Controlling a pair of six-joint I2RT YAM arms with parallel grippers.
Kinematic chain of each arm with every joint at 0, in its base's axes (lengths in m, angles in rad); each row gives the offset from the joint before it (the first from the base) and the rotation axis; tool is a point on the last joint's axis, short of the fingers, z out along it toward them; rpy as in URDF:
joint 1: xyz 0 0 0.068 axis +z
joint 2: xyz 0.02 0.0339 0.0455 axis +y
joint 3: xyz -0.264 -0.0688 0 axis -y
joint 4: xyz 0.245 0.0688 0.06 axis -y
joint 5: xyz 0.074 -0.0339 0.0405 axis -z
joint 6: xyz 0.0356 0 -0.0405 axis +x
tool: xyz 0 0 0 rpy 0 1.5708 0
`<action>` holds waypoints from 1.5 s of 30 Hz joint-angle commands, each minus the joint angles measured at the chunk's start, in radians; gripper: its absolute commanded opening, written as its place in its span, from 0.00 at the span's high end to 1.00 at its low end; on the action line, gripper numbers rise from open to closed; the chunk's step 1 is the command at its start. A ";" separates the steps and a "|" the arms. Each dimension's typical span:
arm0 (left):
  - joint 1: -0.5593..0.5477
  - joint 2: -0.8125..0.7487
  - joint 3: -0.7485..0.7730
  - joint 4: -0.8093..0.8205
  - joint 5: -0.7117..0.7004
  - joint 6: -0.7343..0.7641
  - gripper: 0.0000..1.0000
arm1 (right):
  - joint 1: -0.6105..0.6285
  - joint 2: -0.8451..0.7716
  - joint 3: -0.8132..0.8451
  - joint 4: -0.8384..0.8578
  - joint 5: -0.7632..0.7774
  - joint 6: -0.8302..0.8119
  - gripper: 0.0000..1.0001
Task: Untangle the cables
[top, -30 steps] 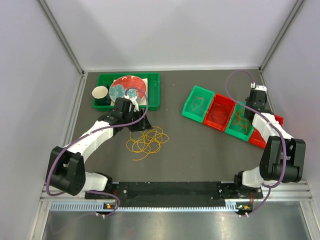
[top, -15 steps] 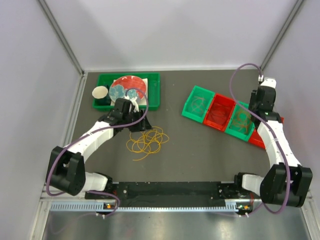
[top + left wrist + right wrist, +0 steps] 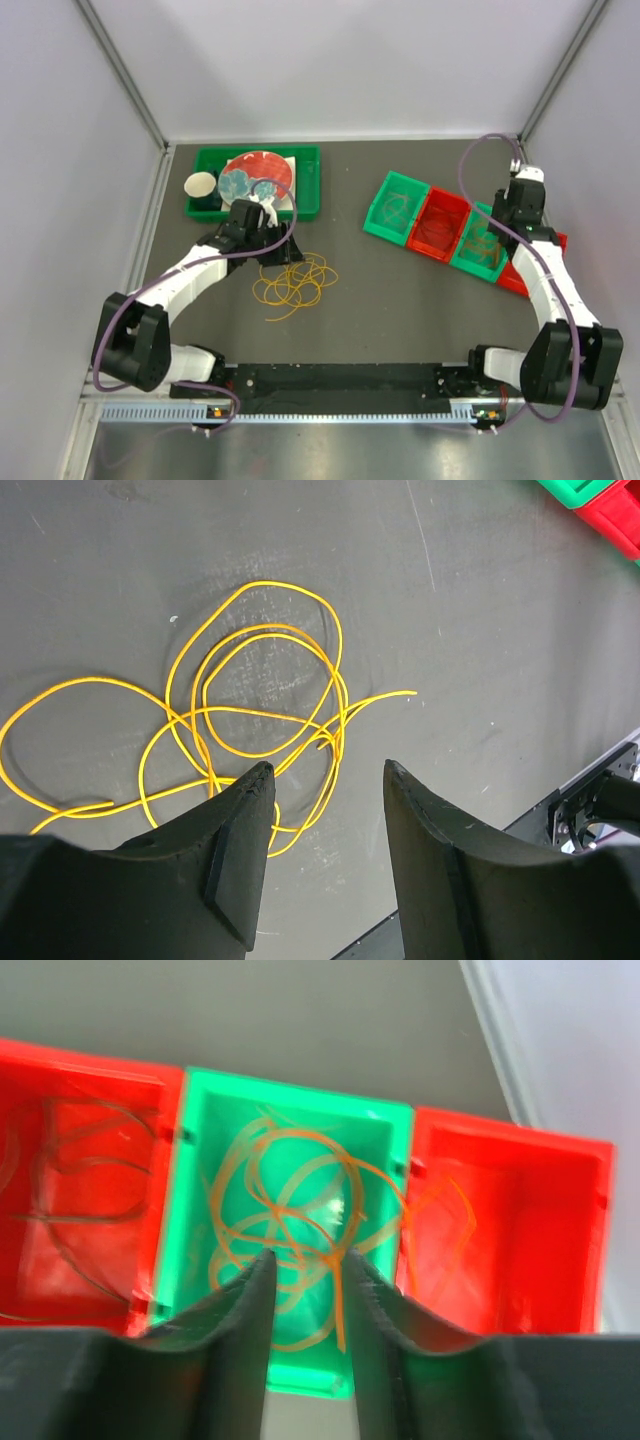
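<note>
a robotics lab (white-walled enclosure (image 3: 350, 60), bench-bolted arms (image 3: 190, 275))

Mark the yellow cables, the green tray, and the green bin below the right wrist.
yellow cables (image 3: 295, 282), top view, tangle's middle
green tray (image 3: 310, 185), top view, right rim
green bin (image 3: 290, 1095), right wrist view, far rim

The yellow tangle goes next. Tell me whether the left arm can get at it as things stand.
Probably yes. The left pincer hovers open at the edge of the yellow cables, which lie loose on the bare mat. Nothing sits between them, and the green tray stands clear behind.
</note>
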 commanded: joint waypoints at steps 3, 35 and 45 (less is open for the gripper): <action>0.003 -0.033 -0.020 0.068 0.027 -0.008 0.48 | -0.029 -0.137 -0.088 0.015 0.167 0.024 0.56; 0.003 0.104 0.220 -0.147 -0.057 0.055 0.48 | -0.114 0.089 -0.059 0.122 0.109 0.101 0.55; 0.003 0.087 0.227 -0.155 -0.065 0.049 0.48 | -0.114 0.108 -0.045 0.137 0.089 0.104 0.61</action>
